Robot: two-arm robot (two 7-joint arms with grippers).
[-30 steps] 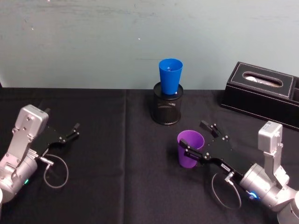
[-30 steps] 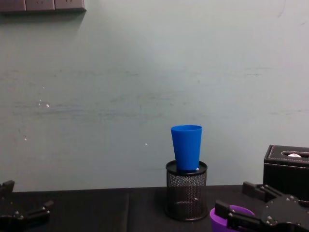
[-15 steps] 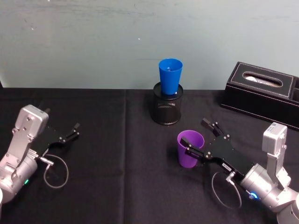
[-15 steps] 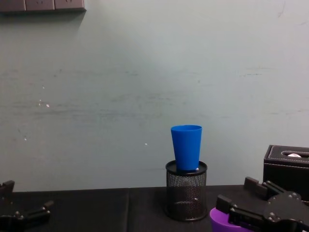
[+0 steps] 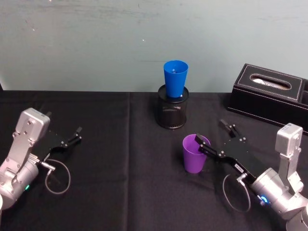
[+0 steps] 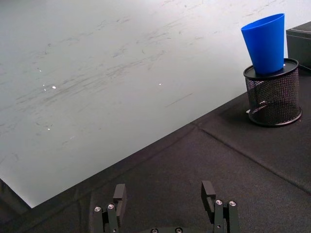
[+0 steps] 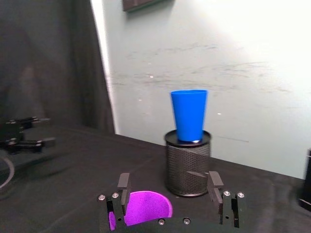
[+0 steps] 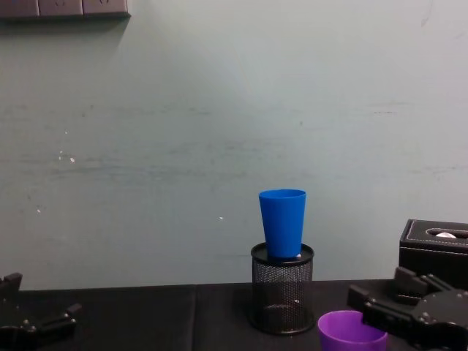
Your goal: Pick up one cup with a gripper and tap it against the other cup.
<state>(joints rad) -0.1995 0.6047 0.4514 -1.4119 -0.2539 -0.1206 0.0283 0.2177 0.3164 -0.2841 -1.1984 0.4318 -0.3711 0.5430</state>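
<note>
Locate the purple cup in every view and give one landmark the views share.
Head view: purple cup at centre-right, in front of the mesh pen holder.
Chest view: bottom edge, right of centre.
Right wrist view: bottom edge.
Left wrist view: not in it.
Shared landmark: the blue cup standing on the pen holder.

— What colours do I have on my screen?
— I see a purple plastic tumbler [image 5: 195,153], a bright blue plastic tumbler [image 5: 175,78], plain, on a black wire-mesh pen holder [image 5: 172,111].
— Table?
— I read a black cloth [image 5: 110,144], plain.
</note>
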